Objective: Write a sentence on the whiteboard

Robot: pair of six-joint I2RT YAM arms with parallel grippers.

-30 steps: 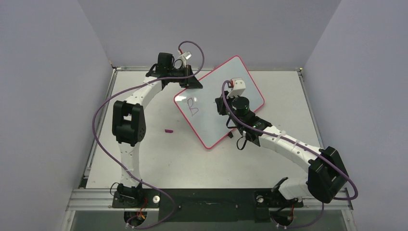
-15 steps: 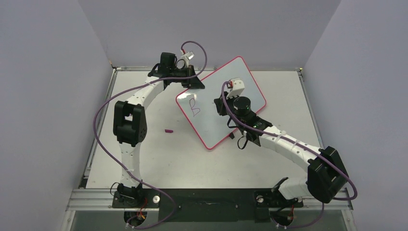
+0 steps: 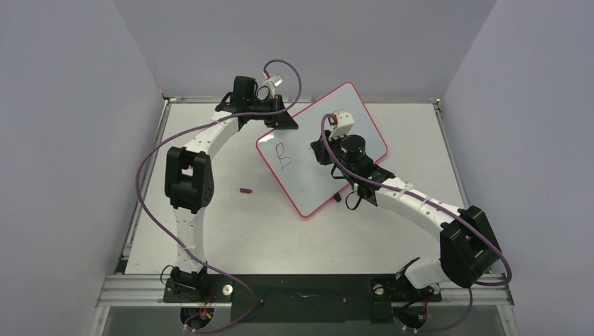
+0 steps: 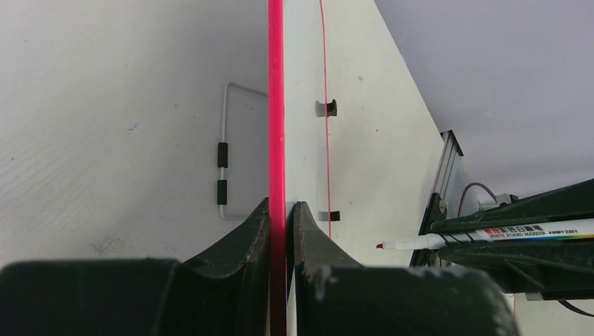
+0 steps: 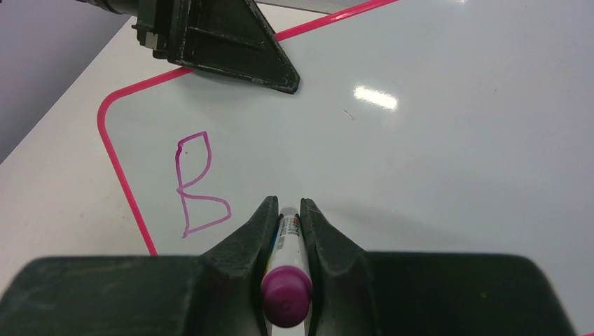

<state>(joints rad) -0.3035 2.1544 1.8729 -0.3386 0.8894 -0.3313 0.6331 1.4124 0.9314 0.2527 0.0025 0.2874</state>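
On the table the whiteboard stands tilted. The left arm arches along the left side, and the left gripper pinches the board's far-left edge. The right arm reaches over the board, right gripper clamped on a marker. The sentence (one magenta "B") sits near that corner.

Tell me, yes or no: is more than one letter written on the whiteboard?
No, only a single magenta B stands on the whiteboard.

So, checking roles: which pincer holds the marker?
The right pincer, shut on the purple-capped marker; the left pincer clamps the whiteboard edge instead.
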